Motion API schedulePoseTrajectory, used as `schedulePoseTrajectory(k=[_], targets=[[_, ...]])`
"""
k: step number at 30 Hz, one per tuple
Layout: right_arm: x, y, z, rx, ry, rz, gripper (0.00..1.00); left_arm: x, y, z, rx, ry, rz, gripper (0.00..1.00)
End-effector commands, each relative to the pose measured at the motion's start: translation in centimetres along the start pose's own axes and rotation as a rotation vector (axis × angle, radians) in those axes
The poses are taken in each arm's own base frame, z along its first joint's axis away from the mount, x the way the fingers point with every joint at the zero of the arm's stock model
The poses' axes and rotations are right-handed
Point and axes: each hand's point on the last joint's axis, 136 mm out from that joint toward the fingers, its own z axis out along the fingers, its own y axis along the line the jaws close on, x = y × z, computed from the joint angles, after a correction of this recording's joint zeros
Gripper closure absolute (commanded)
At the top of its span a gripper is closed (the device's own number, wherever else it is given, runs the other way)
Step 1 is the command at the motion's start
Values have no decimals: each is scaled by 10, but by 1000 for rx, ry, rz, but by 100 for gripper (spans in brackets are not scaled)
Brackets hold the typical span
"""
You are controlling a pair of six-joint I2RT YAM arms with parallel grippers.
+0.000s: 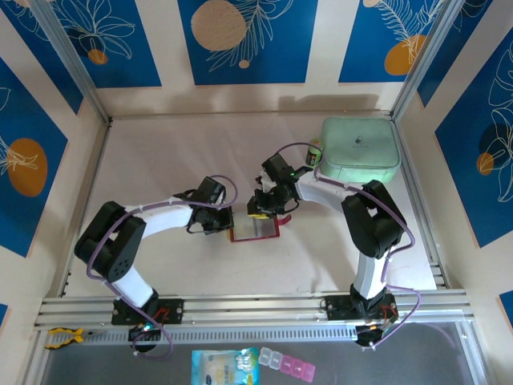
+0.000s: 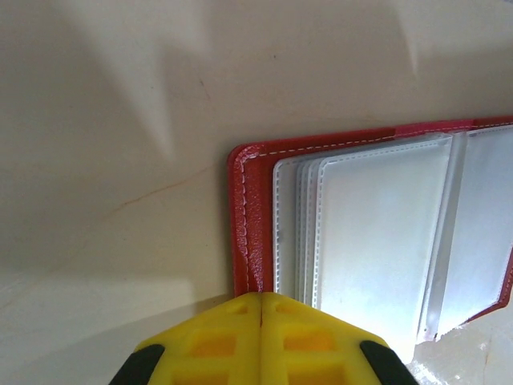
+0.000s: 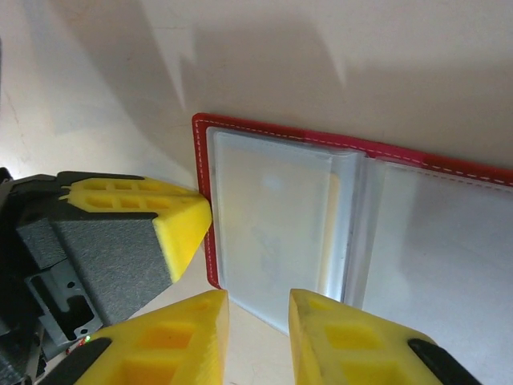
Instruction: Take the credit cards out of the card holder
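Pinning the open card holder's (image 1: 255, 228) red edge at mid-frame, the left gripper (image 2: 260, 298) is closed on it. The right gripper (image 3: 258, 303), slightly parted and empty, should nip the tan credit card (image 3: 340, 204), not its clear pocket (image 3: 272, 216).

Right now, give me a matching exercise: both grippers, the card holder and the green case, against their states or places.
1 left gripper
2 right gripper
3 red card holder
4 mint green case

A at the far right
B lying open, clear pockets facing up
C shut on the holder's edge
D jaws parted at a pocket's near edge

Pairs: 1-C, 2-D, 3-B, 4-A
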Motion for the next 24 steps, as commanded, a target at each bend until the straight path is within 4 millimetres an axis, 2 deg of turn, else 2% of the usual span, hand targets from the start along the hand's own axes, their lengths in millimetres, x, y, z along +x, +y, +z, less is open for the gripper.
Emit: schedulePoseTrajectory(k=[1,14,24], targets=[[4,6,4,-18,32,3,71,7,14,6,-40,29,-7,99],[14,13,22,-70,118,-9,65,9,19,6,-61,25,-7,100],[18,17,35,-41,155,-46,63,9,17,6,-50,22,-8,100]])
